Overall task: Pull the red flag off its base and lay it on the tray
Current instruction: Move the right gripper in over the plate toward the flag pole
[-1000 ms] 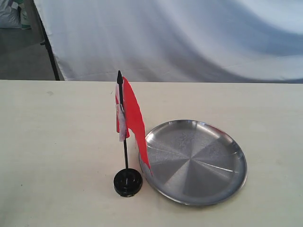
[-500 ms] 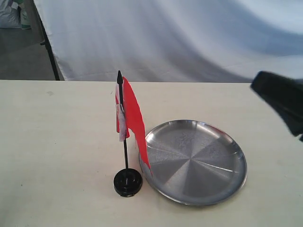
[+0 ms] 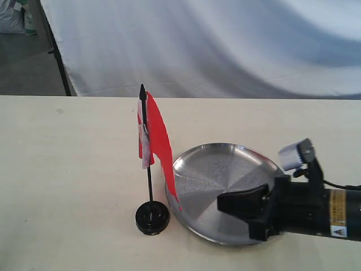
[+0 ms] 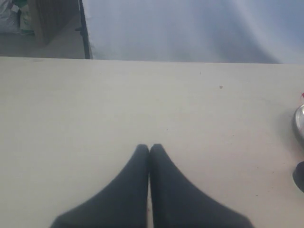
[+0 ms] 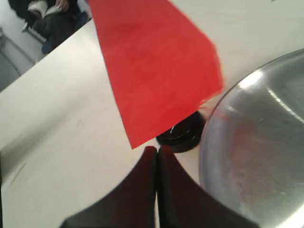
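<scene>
The red flag (image 3: pixel 159 135) stands upright on its thin black stick in the small round black base (image 3: pixel 152 217), just left of the silver tray (image 3: pixel 225 169). My right gripper (image 3: pixel 221 203) reaches in low from the right over the tray's near side, its tip pointing at the flag, fingers pressed together and empty. In the right wrist view the flag cloth (image 5: pixel 152 71) hangs just beyond the right gripper (image 5: pixel 157 150), with the base (image 5: pixel 183 135) and tray (image 5: pixel 256 152) beside it. My left gripper (image 4: pixel 149 147) is shut over bare table, out of the exterior view.
The table is a pale cream surface (image 3: pixel 67 169). A white cloth backdrop (image 3: pixel 214 45) hangs behind its far edge, with a black stand leg (image 3: pixel 59 62) at the left. The tray's rim (image 4: pixel 299 123) shows at the edge of the left wrist view.
My right arm has swung in from the upper right and dropped low over the tray's near side, toward the flag. The flag, base and tray have not moved.
</scene>
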`<state>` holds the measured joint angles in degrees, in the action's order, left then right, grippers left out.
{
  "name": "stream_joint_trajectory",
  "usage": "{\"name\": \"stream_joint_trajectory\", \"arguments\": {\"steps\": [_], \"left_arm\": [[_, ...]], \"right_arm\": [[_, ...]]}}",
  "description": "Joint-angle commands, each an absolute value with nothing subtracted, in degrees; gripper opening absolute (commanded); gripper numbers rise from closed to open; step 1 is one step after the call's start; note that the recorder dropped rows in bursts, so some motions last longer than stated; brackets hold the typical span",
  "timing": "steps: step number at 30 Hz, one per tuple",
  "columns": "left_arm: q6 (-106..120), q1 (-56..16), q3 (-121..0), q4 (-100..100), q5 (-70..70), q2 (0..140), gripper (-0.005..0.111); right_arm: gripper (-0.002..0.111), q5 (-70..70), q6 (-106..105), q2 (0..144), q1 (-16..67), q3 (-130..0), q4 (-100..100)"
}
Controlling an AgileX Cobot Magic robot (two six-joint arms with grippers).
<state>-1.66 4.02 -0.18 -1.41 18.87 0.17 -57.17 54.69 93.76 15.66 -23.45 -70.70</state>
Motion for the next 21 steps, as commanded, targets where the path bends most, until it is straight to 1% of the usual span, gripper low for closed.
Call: {"name": "stream_joint_trajectory", "arguments": {"steps": [1,7,8,9,11,12,14,15,16,17,18,20,21], "left_arm": [[-1.72,4.07,0.00,-1.72,18.59,0.00,0.000],[-1.72,4.07,0.00,-1.72,18.59,0.00,0.000],[-1.72,4.07,0.00,-1.72,18.59,0.00,0.000],[-1.72,4.07,0.00,-1.72,18.59,0.00,0.000],[-1.72,4.07,0.00,-1.72,18.59,0.00,0.000],[-1.72,4.07,0.00,-1.72,18.59,0.00,0.000],[-1.72,4.07,0.00,-1.72,18.59,0.00,0.000],[-1.72,4.07,0.00,-1.72,18.59,0.00,0.000],[-1.72,4.07,0.00,-1.72,18.59,0.00,0.000],[-1.72,4.07,0.00,-1.72,18.59,0.00,0.000],[-1.72,4.07,0.00,-1.72,18.59,0.00,0.000],[-1.72,4.07,0.00,-1.72,18.59,0.00,0.000],[-1.72,4.07,0.00,-1.72,18.59,0.00,0.000]], "right_arm": [[-0.001,-58.60,46.93,102.37,23.85,-29.43,-71.18],[0.000,-51.68,47.46,108.77,31.68,-38.38,-71.04],[0.002,-50.51,48.16,108.90,32.28,-39.40,-71.04],[0.007,-49.42,49.01,109.15,32.86,-40.17,-71.04],[0.021,-48.92,50.72,109.15,33.38,-41.13,-70.93],[0.034,-49.02,51.59,109.15,33.40,-41.47,-70.74],[0.054,-49.02,52.39,109.15,33.40,-41.75,-69.23],[0.066,-48.81,53.14,109.15,33.40,-42.02,-68.63],[0.071,-48.81,53.54,109.15,33.40,-42.27,-67.90],[0.072,-48.81,53.66,109.15,33.40,-42.54,-66.93],[0.070,-48.78,53.66,109.15,33.40,-42.80,-65.88],[0.062,-48.54,53.08,109.15,33.40,-43.66,-65.12],[0.055,-48.54,52.67,109.15,33.40,-44.39,-65.15]]}}
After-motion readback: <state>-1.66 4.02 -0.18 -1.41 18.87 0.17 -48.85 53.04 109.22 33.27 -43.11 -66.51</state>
